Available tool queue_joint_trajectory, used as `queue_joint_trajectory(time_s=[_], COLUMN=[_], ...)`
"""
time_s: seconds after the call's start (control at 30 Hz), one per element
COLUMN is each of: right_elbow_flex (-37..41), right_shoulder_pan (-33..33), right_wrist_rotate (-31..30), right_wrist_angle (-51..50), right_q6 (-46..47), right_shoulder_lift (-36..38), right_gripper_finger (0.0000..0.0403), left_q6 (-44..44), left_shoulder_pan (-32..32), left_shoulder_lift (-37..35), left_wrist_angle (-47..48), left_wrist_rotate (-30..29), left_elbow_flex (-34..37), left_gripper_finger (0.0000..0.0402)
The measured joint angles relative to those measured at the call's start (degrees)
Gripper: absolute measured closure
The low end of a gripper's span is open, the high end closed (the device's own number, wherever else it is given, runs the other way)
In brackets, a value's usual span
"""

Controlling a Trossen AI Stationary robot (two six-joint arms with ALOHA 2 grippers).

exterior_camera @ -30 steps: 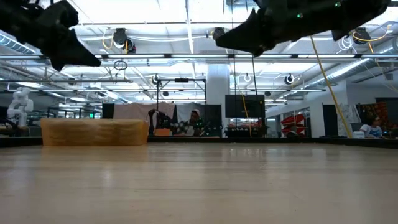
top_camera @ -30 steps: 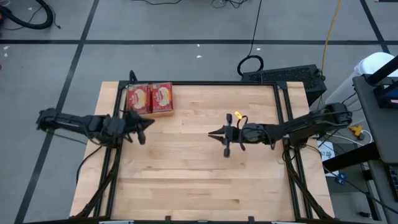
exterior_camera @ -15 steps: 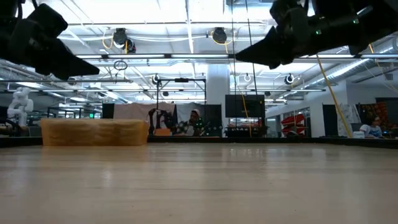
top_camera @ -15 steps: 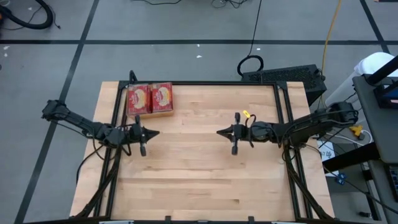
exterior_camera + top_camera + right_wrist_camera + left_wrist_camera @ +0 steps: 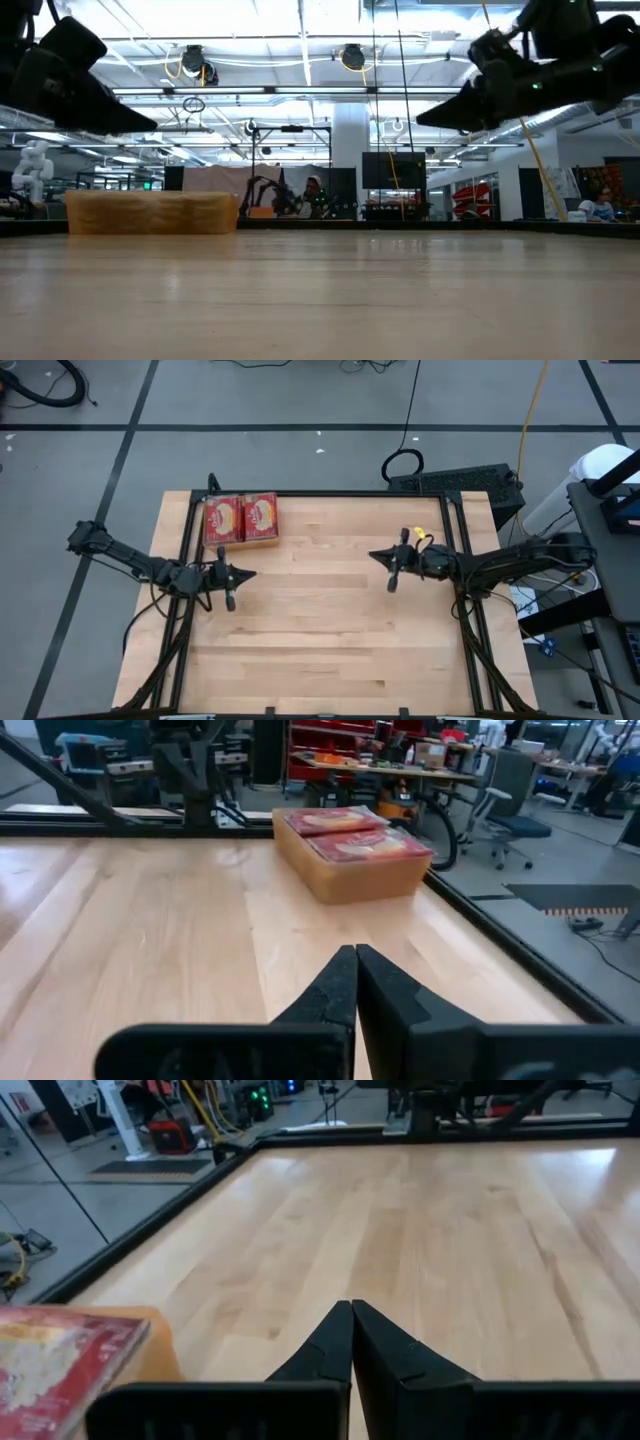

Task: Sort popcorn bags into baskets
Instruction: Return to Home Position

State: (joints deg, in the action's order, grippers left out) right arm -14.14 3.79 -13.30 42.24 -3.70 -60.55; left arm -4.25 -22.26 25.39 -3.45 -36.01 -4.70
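**High view:** The right gripper has pulled back toward the table's right edge, further than half a sec ago. The left gripper sits where it did then, near the left rail and just in front of the orange bin. Both claws are pinched shut and empty. No packet lies loose on the table, so the sorting looks finished and the arms seem to be heading home. The popcorn bags lie in the bin at the far left corner, with two red faces side by side on top.

**Low view:** Both grippers hang high above the boards, the left over the bin and the right well apart from it. From here the bin shows only its orange wall.

**Left wrist view:** The fingers are closed tip to tip. A red bag lies flat at the bin's rim (any bags beneath it are hidden).

**Right wrist view:** The fingers are closed. The bin stands across the table, and its top bags are flat, red with a yellow-cream pic, and level with the rim.
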Motion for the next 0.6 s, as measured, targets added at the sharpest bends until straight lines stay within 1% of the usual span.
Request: queue_joint_trajectory(time_s=[0.1, 0.17, 0.27, 0.33, 0.6], right_elbow_flex=[1.65, 1.91, 2.24, 2.27, 2.24], right_shoulder_pan=[-1.30, -3.42, -7.03, -9.06, -13.65], right_wrist_rotate=[-0.15, -1.12, -6.88, -9.31, -9.14], right_wrist_angle=[-0.47, -0.97, -3.46, -4.26, -8.89], right_q6=[3.27, 3.41, 1.96, 0.93, 1.79], right_shoulder_lift=[2.96, 4.61, 5.78, 6.67, 8.67], right_gripper_finger=[0.0401, 0.0401, 0.0401, 0.0401, 0.0401], left_q6=[-1.94, -2.36, -2.24, -2.21, -1.91], left_shoulder_pan=[-0.34, -1.09, -1.99, -2.33, -2.37], left_shoulder_lift=[0.00, -0.02, -0.02, -0.02, -0.02], left_wrist_angle=[0.13, 0.19, -0.23, -0.68, -0.75], left_wrist_rotate=[0.11, 0.38, 0.31, -0.10, -0.32], left_elbow_flex=[0.45, 0.49, 0.49, 0.49, 0.53], left_gripper_finger=[0.0392, 0.0396, 0.0397, 0.0397, 0.0399])
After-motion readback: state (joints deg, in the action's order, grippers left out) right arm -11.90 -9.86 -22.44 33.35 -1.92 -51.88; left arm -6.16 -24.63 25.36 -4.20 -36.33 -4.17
